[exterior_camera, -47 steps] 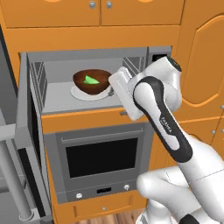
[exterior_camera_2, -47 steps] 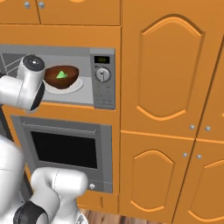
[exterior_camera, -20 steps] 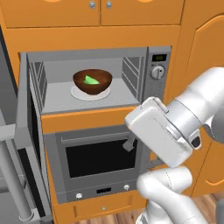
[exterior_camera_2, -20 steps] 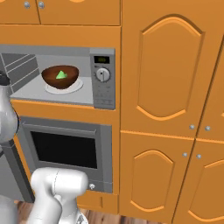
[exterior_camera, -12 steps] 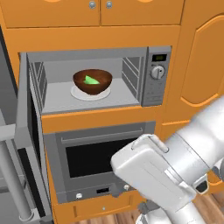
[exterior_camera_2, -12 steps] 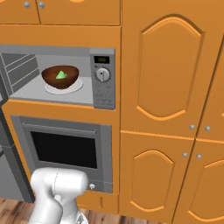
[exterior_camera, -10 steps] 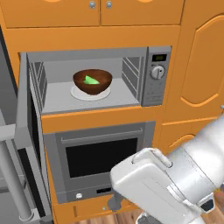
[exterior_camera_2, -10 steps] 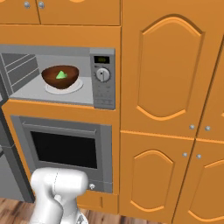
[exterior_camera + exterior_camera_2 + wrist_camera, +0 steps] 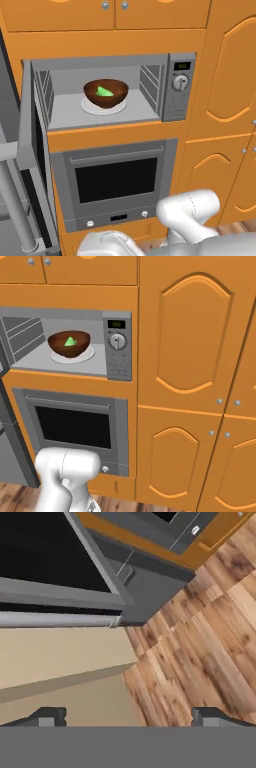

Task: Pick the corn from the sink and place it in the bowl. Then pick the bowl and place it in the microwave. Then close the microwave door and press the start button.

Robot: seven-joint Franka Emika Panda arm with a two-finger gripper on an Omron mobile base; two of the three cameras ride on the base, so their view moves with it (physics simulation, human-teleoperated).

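Note:
The dark brown bowl [image 9: 105, 95] [image 9: 69, 344] sits on the white turntable plate inside the microwave [image 9: 107, 107] [image 9: 30, 363], with the green corn [image 9: 104, 91] [image 9: 70, 341] lying in it. The microwave door [image 9: 29, 150] [image 9: 55, 557] stands swung open to the left, its grey handle [image 9: 15, 200] [image 9: 55, 619] toward me. My gripper [image 9: 129, 719] hangs low beside that door, pointing at the wooden floor. It is open, its fingertips [image 9: 47, 716] are wide apart, and nothing lies between them. The control panel [image 9: 180, 87] [image 9: 117, 348] is on the microwave's right. The sink is out of view.
Below the microwave is a larger oven [image 9: 117, 180] [image 9: 75, 426] with a dark window and a horizontal handle. Orange cabinet doors [image 9: 192, 346] fill the wall to the right. My white arm [image 9: 190, 215] bends low in front of the oven. Wood floor [image 9: 200, 642] lies beneath.
My arm has drawn back from the microwave opening and swung down low to the left. The bowl with the corn has stayed on the turntable. The door is still open.

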